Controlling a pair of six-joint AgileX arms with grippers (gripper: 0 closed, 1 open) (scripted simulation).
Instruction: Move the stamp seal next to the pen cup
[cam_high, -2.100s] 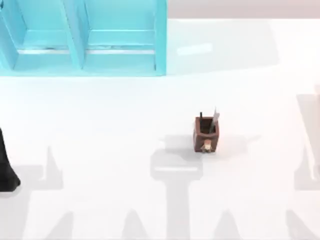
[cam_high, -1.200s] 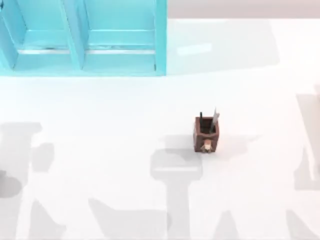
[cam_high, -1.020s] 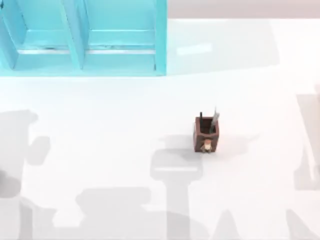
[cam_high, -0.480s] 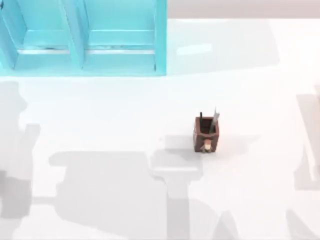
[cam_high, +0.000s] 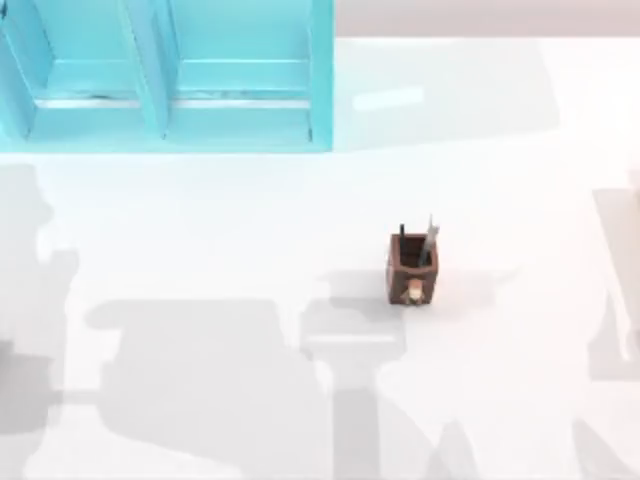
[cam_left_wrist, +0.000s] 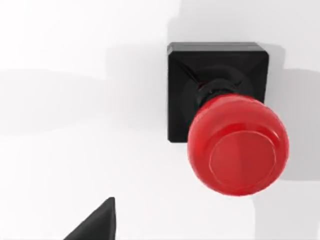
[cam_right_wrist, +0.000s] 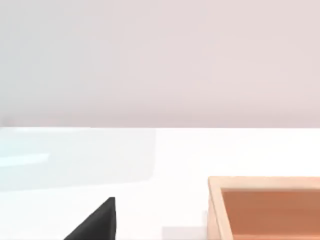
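Standing right of centre on the white desk (cam_high: 250, 220): pen cup (cam_high: 412, 270), brown, square, upright, holding one dark and one grey pen, pale mark on near face; no readable writing. Far left: turquoise shelf unit (cam_high: 170, 75). Stamp seal (cam_left_wrist: 225, 115) directly below left wrist camera, upright on desk, red knob over black square base, nothing around it. Orange-brown tray (cam_right_wrist: 265, 207) before right wrist camera. Gripper state, left and right: cannot tell.
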